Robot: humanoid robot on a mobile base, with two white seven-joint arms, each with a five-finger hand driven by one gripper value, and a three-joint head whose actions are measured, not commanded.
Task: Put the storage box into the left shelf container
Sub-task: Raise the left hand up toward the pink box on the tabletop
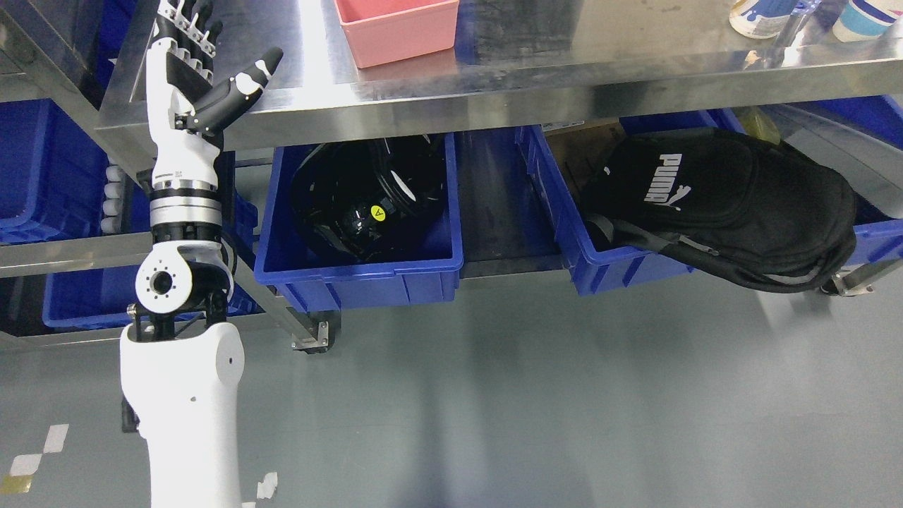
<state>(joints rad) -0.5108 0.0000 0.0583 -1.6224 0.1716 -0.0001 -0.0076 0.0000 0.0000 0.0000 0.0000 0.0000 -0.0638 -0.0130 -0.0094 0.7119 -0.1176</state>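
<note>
A pink storage box (pixel 395 27) stands on the steel table top (pixel 494 85), cut off by the picture's top edge. On the shelf below, the left blue container (pixel 360 268) holds a black helmet-like object (pixel 367 197). My left hand (pixel 201 67) is raised upright at the table's left corner, fingers spread, thumb out to the right, holding nothing. It is well left of the pink box and apart from it. My right arm is out of view.
A second blue container (pixel 600 261) at right holds a black backpack (pixel 726 204) that hangs over its front. More blue bins (pixel 35 169) sit in the rack at left. Cups (pixel 762 14) stand on the table's far right. Grey floor (pixel 529 395) lies in front.
</note>
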